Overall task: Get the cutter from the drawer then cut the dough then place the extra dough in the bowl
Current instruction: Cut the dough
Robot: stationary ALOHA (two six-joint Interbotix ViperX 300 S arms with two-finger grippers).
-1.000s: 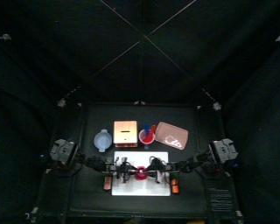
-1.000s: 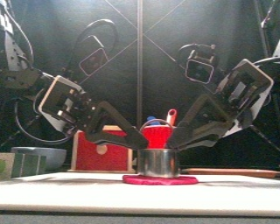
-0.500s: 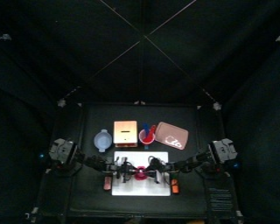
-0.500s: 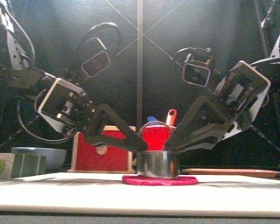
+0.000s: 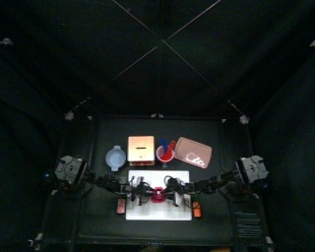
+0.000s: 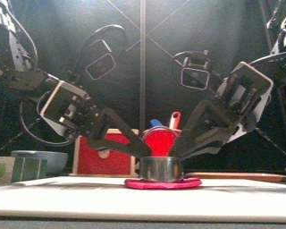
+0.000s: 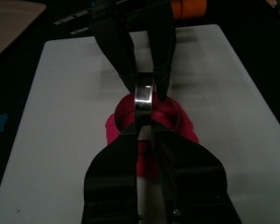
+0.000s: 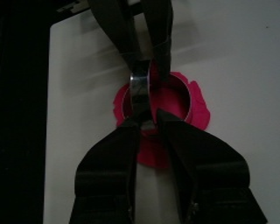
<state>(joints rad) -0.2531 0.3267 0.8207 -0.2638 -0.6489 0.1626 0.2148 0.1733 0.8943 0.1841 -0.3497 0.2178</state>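
Round metal cutter with a wire handle [image 6: 161, 167], clenched in my left jaws and my right jaws, is out of the red-fronted drawer [image 6: 106, 156] and stands on the flat pink dough disc [image 6: 164, 184] on the white cutting board [image 7: 60, 114], so I judge the cut is in hand and the scraps for the blue-grey bowl [image 6: 38, 164] remain.

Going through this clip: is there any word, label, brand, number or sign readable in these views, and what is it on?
None: no readable text shows in any view.
The cutter, dough, cutting board, wooden box and bowl all look plain, with no print or label, and the tray has only a white picture.
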